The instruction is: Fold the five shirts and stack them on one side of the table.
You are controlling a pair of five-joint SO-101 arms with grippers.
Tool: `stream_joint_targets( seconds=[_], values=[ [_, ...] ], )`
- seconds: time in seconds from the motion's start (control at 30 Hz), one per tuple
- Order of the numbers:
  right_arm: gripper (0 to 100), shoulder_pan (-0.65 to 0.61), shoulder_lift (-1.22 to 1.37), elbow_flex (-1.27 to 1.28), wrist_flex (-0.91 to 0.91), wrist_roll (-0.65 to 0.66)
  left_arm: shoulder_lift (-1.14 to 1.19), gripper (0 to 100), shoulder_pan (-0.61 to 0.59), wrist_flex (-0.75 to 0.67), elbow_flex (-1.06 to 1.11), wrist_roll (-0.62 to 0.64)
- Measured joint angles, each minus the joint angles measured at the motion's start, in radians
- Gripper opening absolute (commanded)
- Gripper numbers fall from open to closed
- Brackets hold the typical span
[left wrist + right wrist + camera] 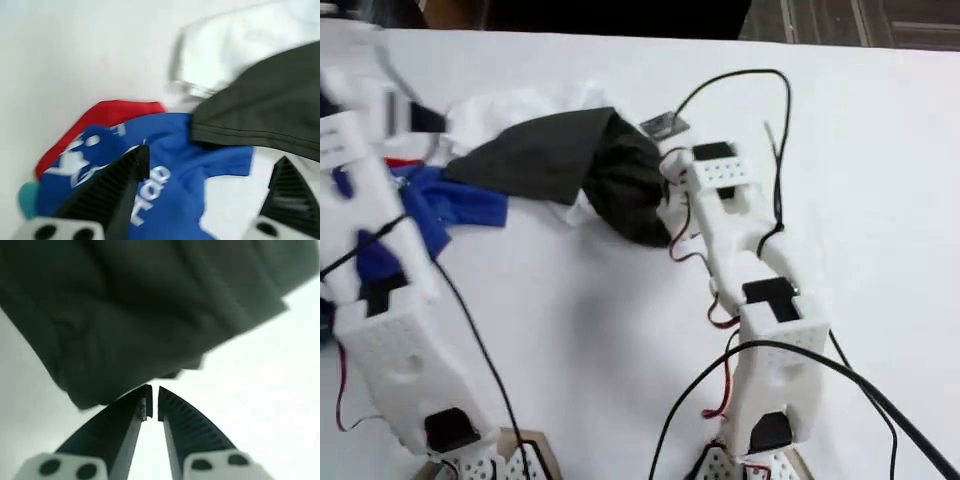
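dark shirt: you see it bunched on the surface, with its rumpled end just ahead of the right hand fingertips.
blue shirt: it lies crumpled directly under your left hand, with the dark shirt's hem overlapping its far edge.
red shirt: it peeks out from beneath the blue shirt, just past one finger of the left hand.
white shirt: it sits beyond the dark shirt, farthest from the left hand.
teal cloth: a small bit shows beside the blue shirt.
left hand: released, with the fingers spread wide and holding nothing.
right hand: clenched, with the tips almost together and nothing between them, just short of the dark shirt.
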Motion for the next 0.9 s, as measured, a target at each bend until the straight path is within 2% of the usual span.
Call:
stream_joint_targets(
  seconds=[0.13, 0.4, 0.57, 0.8, 0.9],
  values=[
    [2.0, 0.117, 0.000, -0.106, 0.114, 0.000, 0.002, 39, 0.084, -0.123, 0.157, -0.003],
    [2.0, 0.420, 0.000, -0.341, 0.252, -0.002, 0.002, 39, 0.170, -0.315, 0.402, -0.003],
    [4.6, 0.388, 0.011, -0.359, 0.328, 0.000, 0.025, 39, 0.170, -0.397, 0.422, -0.003],
    [31.7, 0.249, 0.011, -0.359, 0.359, 0.000, 0.238, 39, 0.245, -0.416, 0.405, -0.055],
    [33.8, 0.227, 0.012, -0.359, 0.368, 0.000, 0.327, 39, 0.296, -0.408, 0.336, -0.077]
  ],
)
